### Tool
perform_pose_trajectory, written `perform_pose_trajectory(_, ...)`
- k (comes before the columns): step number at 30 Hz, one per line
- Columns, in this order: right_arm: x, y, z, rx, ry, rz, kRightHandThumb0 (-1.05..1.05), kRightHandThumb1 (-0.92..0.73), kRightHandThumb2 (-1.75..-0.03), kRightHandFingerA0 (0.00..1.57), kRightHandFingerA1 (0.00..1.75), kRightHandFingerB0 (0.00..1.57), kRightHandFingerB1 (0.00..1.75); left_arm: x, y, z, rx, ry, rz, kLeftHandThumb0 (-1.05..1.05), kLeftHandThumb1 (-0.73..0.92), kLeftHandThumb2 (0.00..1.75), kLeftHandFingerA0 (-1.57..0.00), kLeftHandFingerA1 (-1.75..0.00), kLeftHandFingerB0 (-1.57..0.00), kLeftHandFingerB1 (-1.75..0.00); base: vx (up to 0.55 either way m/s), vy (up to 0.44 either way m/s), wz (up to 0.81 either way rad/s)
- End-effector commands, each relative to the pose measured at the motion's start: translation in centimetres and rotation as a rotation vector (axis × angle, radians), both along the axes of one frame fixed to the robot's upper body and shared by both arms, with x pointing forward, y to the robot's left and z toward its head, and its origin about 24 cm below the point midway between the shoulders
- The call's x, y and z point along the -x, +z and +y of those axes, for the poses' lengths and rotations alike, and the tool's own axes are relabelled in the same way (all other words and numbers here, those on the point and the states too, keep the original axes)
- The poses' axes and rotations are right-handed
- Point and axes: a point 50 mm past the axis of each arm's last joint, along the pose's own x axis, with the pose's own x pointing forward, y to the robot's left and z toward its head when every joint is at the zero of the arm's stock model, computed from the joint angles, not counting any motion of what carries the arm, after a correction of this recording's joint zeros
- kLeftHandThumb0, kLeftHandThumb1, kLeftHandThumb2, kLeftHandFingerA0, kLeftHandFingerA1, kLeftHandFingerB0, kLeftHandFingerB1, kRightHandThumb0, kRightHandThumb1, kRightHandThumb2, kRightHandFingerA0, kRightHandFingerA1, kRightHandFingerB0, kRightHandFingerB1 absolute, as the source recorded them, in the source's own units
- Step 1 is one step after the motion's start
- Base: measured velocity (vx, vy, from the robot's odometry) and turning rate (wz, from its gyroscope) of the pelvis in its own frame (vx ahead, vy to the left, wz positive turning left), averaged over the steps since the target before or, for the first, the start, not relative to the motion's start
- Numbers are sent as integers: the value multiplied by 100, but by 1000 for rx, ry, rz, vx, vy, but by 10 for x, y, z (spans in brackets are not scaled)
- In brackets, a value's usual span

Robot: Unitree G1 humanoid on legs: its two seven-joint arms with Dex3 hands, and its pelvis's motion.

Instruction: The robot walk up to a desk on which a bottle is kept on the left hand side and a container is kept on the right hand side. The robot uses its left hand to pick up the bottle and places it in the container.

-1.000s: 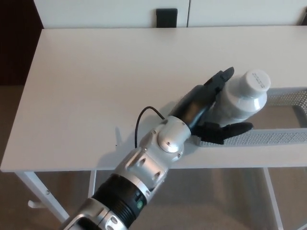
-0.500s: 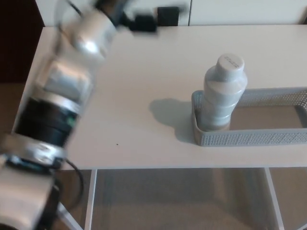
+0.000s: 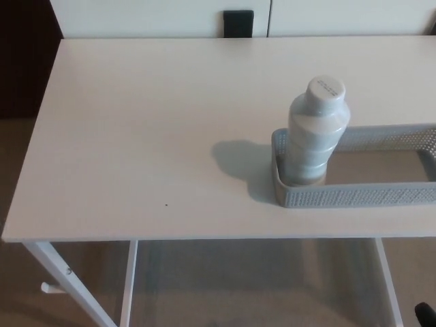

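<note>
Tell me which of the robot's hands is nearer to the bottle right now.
The right hand: its tip shows in the bottom right corner of the head view. The bottle stands upright alone in the left end of the mesh container on the desk.

A pale, wood-grained table (image 3: 150,136) on white metal legs (image 3: 68,283) fills most of the head view, lit evenly enough to leave one soft shadow on its top. Behind its far edge stands a white wall or cabinet front (image 3: 136,17) split by a thin vertical seam, with a small black rectangular fitting (image 3: 238,22) set against it. To the left lies a dark, unlit area (image 3: 24,61), and beige floor (image 3: 13,279) shows below the table's near edge.
</note>
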Motion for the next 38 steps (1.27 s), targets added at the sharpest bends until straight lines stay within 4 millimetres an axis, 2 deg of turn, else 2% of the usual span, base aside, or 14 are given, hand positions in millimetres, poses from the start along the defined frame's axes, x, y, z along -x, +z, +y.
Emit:
perform_pose_trajectory(1, -3, 2, -8, -67, -69, 43, -105, -91, -106, 0, 20, 0, 0, 142, -56, 85, -29, 21, 123, -60, 36, 68, 0, -1, 0, 0, 0, 0, 0)
perform_pose_trajectory(3, -7, 2, -8, -76, -71, 28, -105, -33, -165, 0, 0, 0, 0, 181, -100, 125, 100, 121, 265, -35, 41, 67, 0, -4, 0, -7, 0, 0, 3)
perform_pose_trajectory(6, -6, 2, -8, -68, -68, 30, -105, -33, -165, 0, 0, 0, 0, 189, -108, 132, 128, 139, 294, -35, 41, 67, 0, -4, 0, -7, 0, 0, 0)
perform_pose_trajectory(7, -9, 4, -5, -50, -68, 41, -91, 2, -175, 0, 60, 0, 0, 212, -133, 150, 215, 209, 360, -27, 50, 55, 0, -11, 0, -8, 0, 0, 0)
perform_pose_trajectory(8, -10, 5, -5, -41, -60, 50, -70, 18, -175, 0, 64, 0, 0, 230, -152, 161, 319, 253, 405, -21, 47, 61, 0, -9, 0, -9, 0, 0, 0)
perform_pose_trajectory(9, -11, 6, -5, -35, -54, 51, -50, 7, -175, 0, 11, 0, 0, 249, -172, 174, 439, 308, 444, -23, 47, 54, 0, -7, 0, -11, 0, 0, 6)
perform_pose_trajectory(17, -6, 5, -4, -14, -43, 70, -42, 13, -175, 0, 0, 0, 0, 325, -268, 208, 739, 624, 721, -3, 50, 55, 0, -16, 0, -17, 0, 0, -1)
perform_pose_trajectory(18, -2, 4, -5, -3, -37, 77, -45, 9, -175, 0, 0, 0, 0, 333, -284, 206, 762, 657, 780, 0, 41, 71, 0, -14, 0, -10, 0, 0, 8)
perform_pose_trajectory(25, -2, 2, -3, -11, -43, 116, -30, -7, -175, 0, 0, 0, 0, 346, -333, 186, 782, 751, 1030, -1, 52, 55, 0, -21, 0, -15, 0, 0, 1)
perform_pose_trajectory(27, -2, 2, -3, 1, -39, 120, -29, -7, -175, 0, 0, 0, 0, 346, -340, 181, 800, 755, 1052, 3, 44, 76, 0, -23, 0, -11, 0, 0, 0)
perform_pose_trajectory(31, 1, 1, -5, -4, -48, 134, -30, -6, -175, 0, 0, 0, 0, 342, -349, 166, 820, 717, 1100, 5, 60, 57, 0, -14, 0, -15, 0, 0, 2)
perform_pose_trajectory(32, 5, 2, -6, 9, -63, 157, -30, -14, -175, 0, 0, 0, 0, 338, -359, 158, 843, 678, 1152, 4, 45, 76, 0, -18, 0, -13, 0, 0, 0)
perform_pose_trajectory(36, 8, 2, -6, -12, -77, 160, -30, -38, -175, 0, 0, 0, 0, 338, -368, 153, 878, 667, 1184, 4, 48, 78, 0, -19, 0, -12, 0, 0, 0)
perform_pose_trajectory(38, 11, 2, -6, -10, -71, 169, -25, -33, -175, 0, 0, 0, 0, 339, -371, 148, 872, 657, 1204, 6, 60, 58, 0, -19, 0, -18, -2, -4, 3)
